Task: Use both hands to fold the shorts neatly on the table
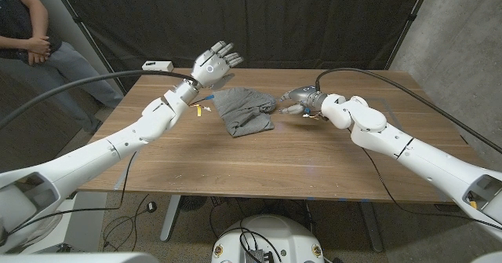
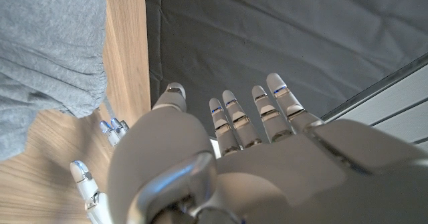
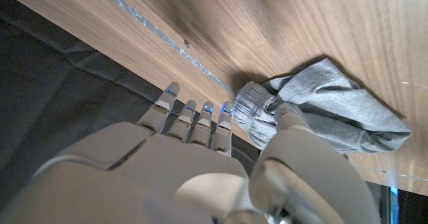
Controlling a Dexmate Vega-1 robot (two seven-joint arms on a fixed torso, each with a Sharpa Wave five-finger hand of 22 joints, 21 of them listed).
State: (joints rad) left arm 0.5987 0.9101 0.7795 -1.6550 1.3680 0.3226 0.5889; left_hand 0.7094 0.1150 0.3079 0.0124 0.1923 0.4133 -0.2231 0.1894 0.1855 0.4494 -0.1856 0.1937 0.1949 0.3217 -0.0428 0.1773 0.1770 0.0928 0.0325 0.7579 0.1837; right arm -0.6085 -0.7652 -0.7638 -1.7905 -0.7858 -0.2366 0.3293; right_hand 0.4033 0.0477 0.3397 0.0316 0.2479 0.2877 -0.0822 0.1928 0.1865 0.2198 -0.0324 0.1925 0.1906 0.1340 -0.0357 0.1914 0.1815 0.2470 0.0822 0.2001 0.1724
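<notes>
Beside grey shorts on table, right hand open; left hand raised, fingers spread, holding nothing.

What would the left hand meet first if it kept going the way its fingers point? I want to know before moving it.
Probably nothing nearby: the left hand is raised, open, above the table, left of the shorts, its fingers aimed toward the dark curtain. Depth is unclear.
</notes>
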